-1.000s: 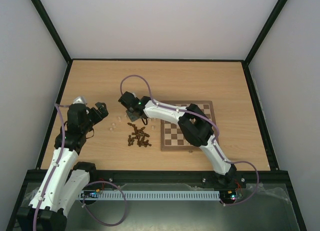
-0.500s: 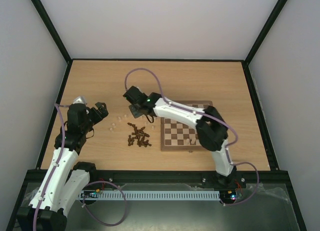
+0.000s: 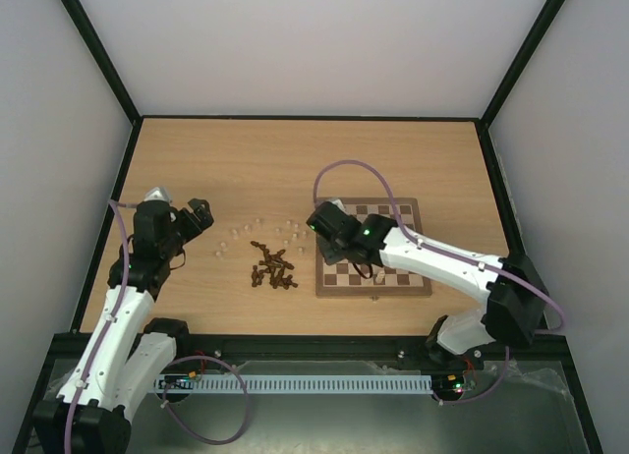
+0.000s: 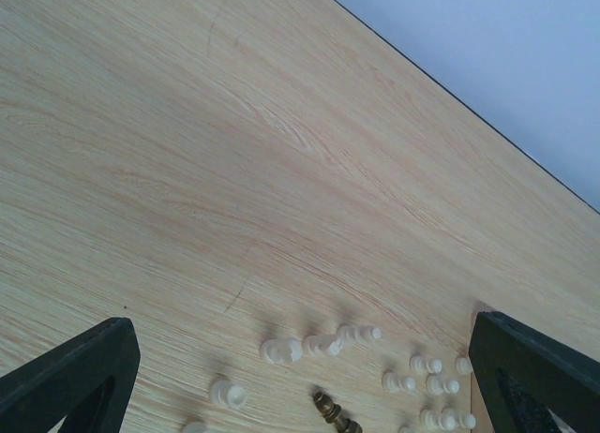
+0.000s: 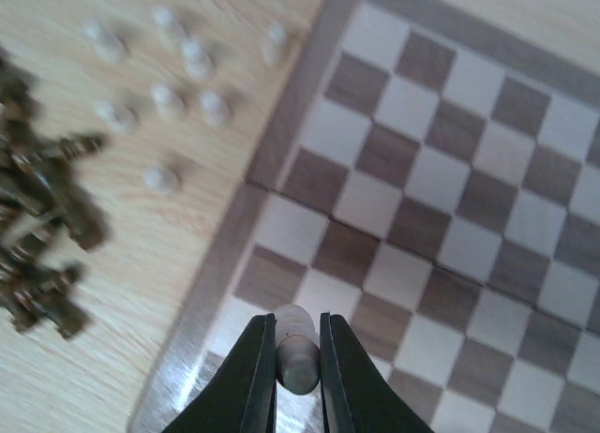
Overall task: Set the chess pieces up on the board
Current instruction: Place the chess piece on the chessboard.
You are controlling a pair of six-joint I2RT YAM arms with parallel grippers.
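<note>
The board point(image 3: 411, 218) lies right of centre on the table. My right gripper point(image 3: 332, 246) hangs over its left side. In the right wrist view it point(image 5: 298, 363) is shut on a pale chess piece point(image 5: 298, 349), above the squares of the board point(image 5: 450, 152) near its left border. One pale piece point(image 3: 378, 274) stands near the board's front edge. Loose pale pieces point(image 3: 257, 223) and a dark brown pile point(image 3: 273, 267) lie left of the board. My left gripper point(image 3: 201, 218) stays open further left, with pale pieces point(image 4: 281, 350) on the wood in its view.
Black frame rails and grey walls enclose the wooden table point(image 3: 295, 159). The right arm's forearm point(image 3: 432, 257) stretches across the board's front part. A purple cable point(image 3: 354, 169) loops above the board. A dark piece point(image 4: 333, 412) lies between the left fingers' view edges.
My right arm swung right from the loose pieces to the board's left side, still shut on the pale piece. The left arm barely moved.
</note>
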